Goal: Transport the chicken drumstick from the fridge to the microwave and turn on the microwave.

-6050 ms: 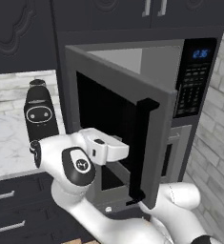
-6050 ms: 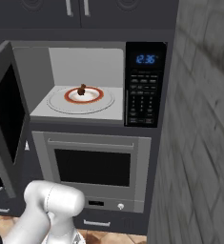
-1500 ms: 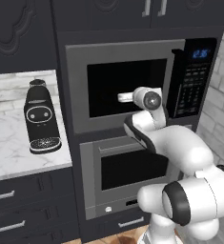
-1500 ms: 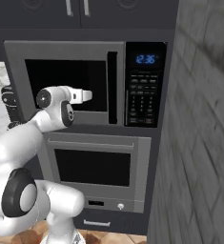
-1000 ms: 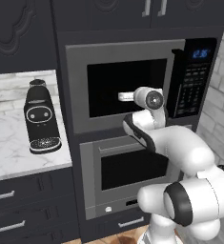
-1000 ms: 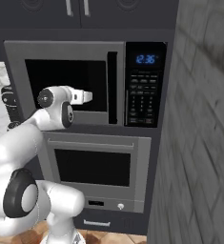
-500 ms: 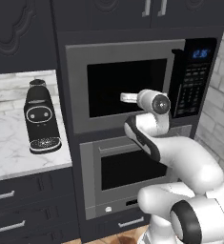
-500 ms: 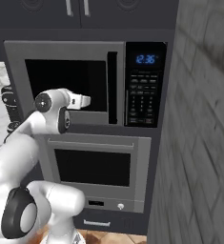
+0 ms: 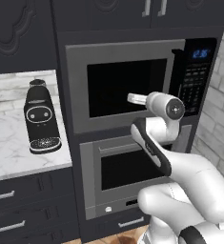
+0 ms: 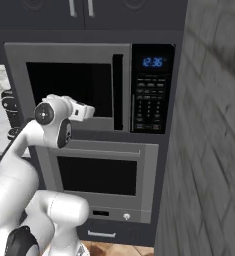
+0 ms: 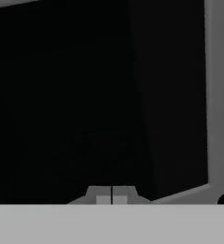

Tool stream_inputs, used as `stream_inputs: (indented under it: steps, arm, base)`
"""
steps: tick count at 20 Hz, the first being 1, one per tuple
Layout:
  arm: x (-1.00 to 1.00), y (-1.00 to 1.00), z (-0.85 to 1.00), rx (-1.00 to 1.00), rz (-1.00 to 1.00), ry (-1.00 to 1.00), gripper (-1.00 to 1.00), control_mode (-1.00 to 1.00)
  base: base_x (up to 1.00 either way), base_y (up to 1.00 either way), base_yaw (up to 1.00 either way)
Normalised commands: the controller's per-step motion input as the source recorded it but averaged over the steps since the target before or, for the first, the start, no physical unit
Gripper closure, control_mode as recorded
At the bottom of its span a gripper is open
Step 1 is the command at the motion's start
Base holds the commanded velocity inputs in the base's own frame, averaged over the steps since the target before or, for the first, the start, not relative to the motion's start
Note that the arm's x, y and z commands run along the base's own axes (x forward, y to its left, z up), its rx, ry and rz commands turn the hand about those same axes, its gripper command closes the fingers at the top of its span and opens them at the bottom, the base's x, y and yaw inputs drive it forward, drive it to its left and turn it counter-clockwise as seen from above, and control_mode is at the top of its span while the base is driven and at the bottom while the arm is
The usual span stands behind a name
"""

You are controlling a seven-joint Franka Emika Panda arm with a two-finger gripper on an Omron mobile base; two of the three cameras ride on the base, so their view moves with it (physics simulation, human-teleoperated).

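Grey metal frames the dark window of the microwave (image 9: 125, 86), and its door is shut flat, so I think the food part of my job is done and only the turning on is left. My claw (image 11: 112, 194) is pinched all the way closed with nothing in it, and its two tips sit side by side right in front of the dark glass. I think I hold it shut like that so it makes one firm little point for pushing, not for grabbing. The chicken drumstick is hidden from me; the window is too black to see through, so I cannot tell if it is inside. The microwave has a black strip of buttons (image 10: 151, 107) on its right side, with a small blue clock glowing at the top. My claw is near the window, and the buttons are off to the side of it, past the long dark handle (image 10: 118, 91). A black coffee maker (image 9: 39, 117) stands on the white stone tabletop (image 9: 18, 157).
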Motion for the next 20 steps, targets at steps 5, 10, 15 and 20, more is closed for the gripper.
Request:
stream_inputs:
  steps: [5, 10, 15, 20]
  arm:
    - [-0.26, -0.09, 0.02, 0.11, 0.00, 0.00, 1.00, -1.00]
    - [-0.20, -0.10, 0.01, 0.15, 0.00, 0.00, 1.00, -1.00]
    - [-0.06, -0.12, 0.00, 0.18, -0.03, 0.00, 1.00, -1.00]
    - [-0.01, -0.13, 0.00, 0.17, -0.03, 0.00, 1.00, -1.00]
  base:
    - [0.00, 0.00, 0.00]
    - [0.00, 0.00, 0.00]
    - [0.00, 0.00, 0.00]
    - [0.00, 0.00, 0.00]
